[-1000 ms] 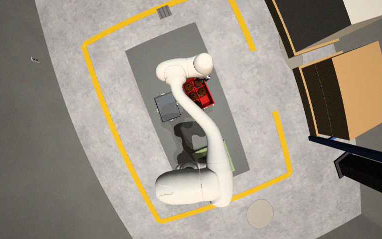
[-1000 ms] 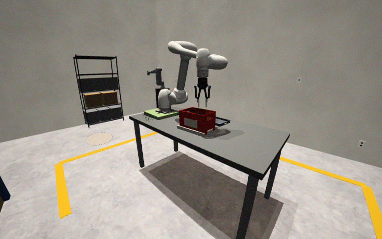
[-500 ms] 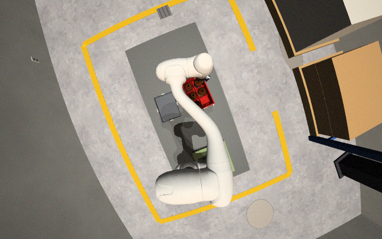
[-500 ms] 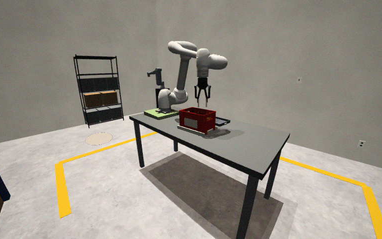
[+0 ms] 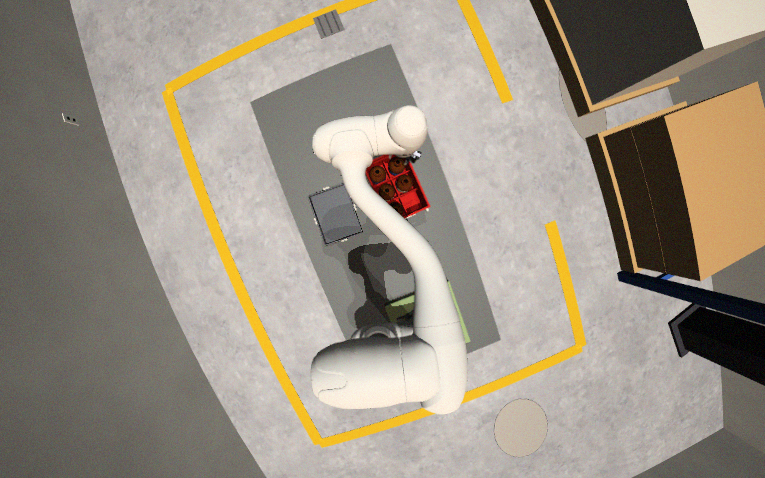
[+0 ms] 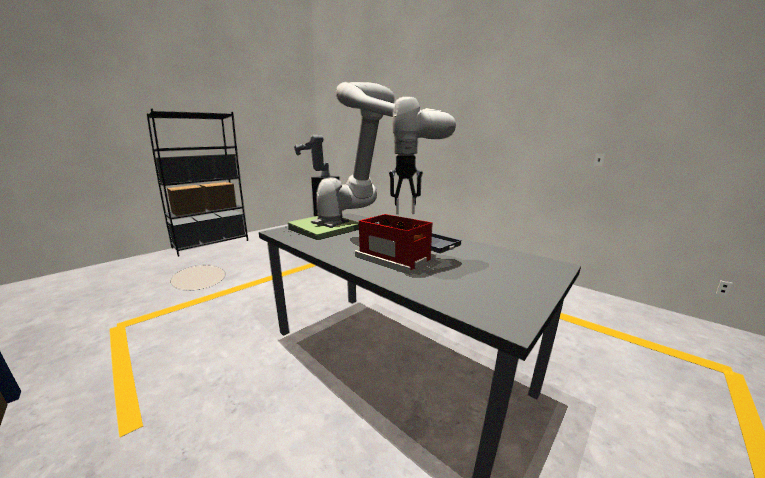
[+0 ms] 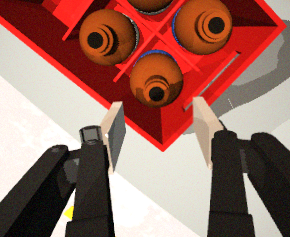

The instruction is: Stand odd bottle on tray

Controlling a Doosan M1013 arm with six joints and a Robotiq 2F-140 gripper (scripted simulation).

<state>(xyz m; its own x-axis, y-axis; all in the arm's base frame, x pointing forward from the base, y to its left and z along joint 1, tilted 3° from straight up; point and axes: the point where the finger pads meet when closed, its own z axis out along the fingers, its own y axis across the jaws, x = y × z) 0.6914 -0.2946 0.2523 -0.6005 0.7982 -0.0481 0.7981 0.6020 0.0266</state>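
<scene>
Table (image 5: 290, 130) (image 6: 492, 285) (image 7: 162, 174), carrying the arm (image 5: 397, 231) (image 6: 367, 145), with its forearm reaching over the work. The red crate (image 5: 418, 185) (image 6: 409, 249) (image 7: 107, 96) stands level; the top view shows 4 bottles clearly and part of a darker 5th beneath the arm, with 1 compartment vacant. The shallow tray (image 5: 335, 213) (image 6: 446, 241) lies beside the crate and bears no bottle. The claw (image 5: 415, 156) (image 6: 405, 210) (image 7: 158, 114) points downward above the crate, its fingers part-way apart, holding nothing and apparently touching nothing. The corner bottle (image 5: 397, 165) (image 7: 154, 79) stands in the crate just ahead of the gap between the pads; it is probably the next candidate for measurement. Which of the 5 has the odd neck cannot be told here. Handling (judged): the brown, shiny bottles suggest glass, stiff, smooth, moderately heavy and breakable. The grip should be square and centred on the neck, 10 to 30 mm below the mouth for comparison; for lifting, a firm, straight hold would limit swinging, slipping or knocking against the dividers.
</scene>
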